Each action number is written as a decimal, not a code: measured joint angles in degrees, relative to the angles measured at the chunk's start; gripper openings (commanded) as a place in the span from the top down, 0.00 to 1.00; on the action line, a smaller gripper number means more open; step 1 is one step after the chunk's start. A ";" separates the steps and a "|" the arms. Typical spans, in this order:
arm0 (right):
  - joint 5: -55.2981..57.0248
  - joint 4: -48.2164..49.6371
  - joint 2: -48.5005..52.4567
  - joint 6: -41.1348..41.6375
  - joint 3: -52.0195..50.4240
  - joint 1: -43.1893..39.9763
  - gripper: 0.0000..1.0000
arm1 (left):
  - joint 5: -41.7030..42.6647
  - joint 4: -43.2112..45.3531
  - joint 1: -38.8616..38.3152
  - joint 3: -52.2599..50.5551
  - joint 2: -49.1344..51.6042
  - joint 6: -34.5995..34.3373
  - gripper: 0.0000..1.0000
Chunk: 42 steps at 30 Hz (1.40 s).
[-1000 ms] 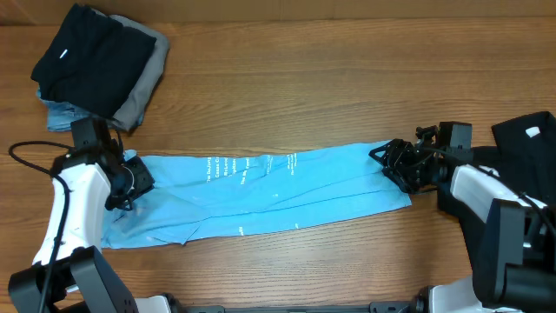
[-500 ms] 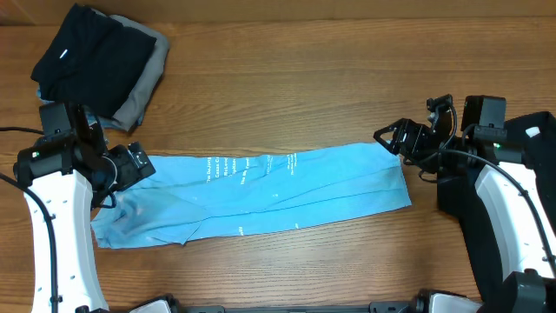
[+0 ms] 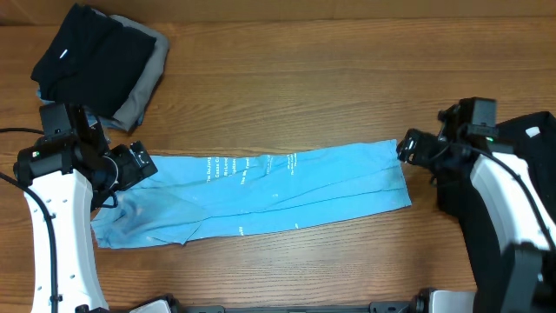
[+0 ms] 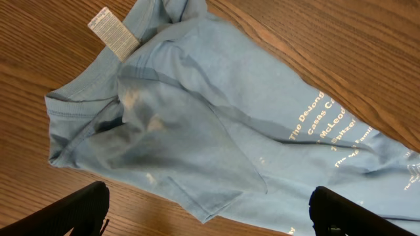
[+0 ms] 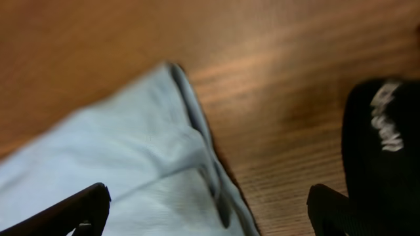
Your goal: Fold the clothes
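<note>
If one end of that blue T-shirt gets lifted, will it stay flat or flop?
Probably flops: the blue T-shirt lies in soft wrinkles and overlapping layers, so a lifted end would likely drape and unfold. It looks thin, so likely light. Pushed, it would probably bunch rather than slide.

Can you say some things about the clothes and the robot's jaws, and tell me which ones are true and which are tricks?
1. The blue T-shirt lies in a long strip on the table. True.
2. Both arms' jaws are clamped on the shirt. False: both stand wide open, holding nothing.
3. A folded black garment sits on a grey garment near the left arm. True.
4. The shirt's neck label is red. False: it is white.
</note>
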 measured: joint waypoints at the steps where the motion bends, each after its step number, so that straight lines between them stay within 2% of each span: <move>1: 0.04 -0.11 1.86 -0.02 -0.33 0.00 0.03 | 0.02 0.00 0.00 0.00 0.00 0.00 0.00; 3: -0.22 -0.28 5.09 -0.02 -0.63 0.00 0.05 | 0.17 0.00 0.02 0.00 0.00 0.00 0.00; 7: -3.28 -0.94 10.36 -0.98 -0.96 0.00 0.16 | 0.22 -0.04 0.00 0.00 0.00 0.00 0.00; 8: -4.59 -0.79 10.49 -1.38 -0.76 -0.04 0.27 | 0.22 -0.04 0.00 0.00 0.00 0.00 0.00; 13: -9.35 -1.66 11.72 -2.93 -0.55 0.02 0.40 | 0.26 0.00 0.00 0.00 0.00 0.00 0.00; 18: -13.94 -2.36 12.87 -4.87 -0.79 0.07 0.76 | 0.44 -0.02 0.00 0.00 0.00 0.00 0.00; 21: -14.99 -2.14 13.35 -5.22 -0.98 0.07 0.93 | 0.50 -0.04 0.02 0.00 0.00 0.00 0.00; 22: -15.17 -1.95 13.40 -5.38 -0.98 0.07 0.95 | 0.61 -0.07 0.00 0.00 0.00 0.00 0.00; 27: -14.10 -3.30 13.33 -5.18 -0.02 -0.04 0.96 | 0.63 -0.11 0.02 0.00 0.00 0.00 0.00; 31: -8.74 -8.90 12.31 -2.95 4.66 -0.46 0.96 | 0.63 -0.28 0.00 0.00 0.00 0.00 0.00; 38: -2.47 -15.19 4.81 -1.11 12.63 -0.33 0.96 | 0.66 -0.28 0.00 0.00 0.00 0.00 0.00; 42: -1.86 -18.18 2.27 -0.87 13.29 3.37 0.96 | 0.66 -0.26 0.02 0.00 0.00 0.00 0.00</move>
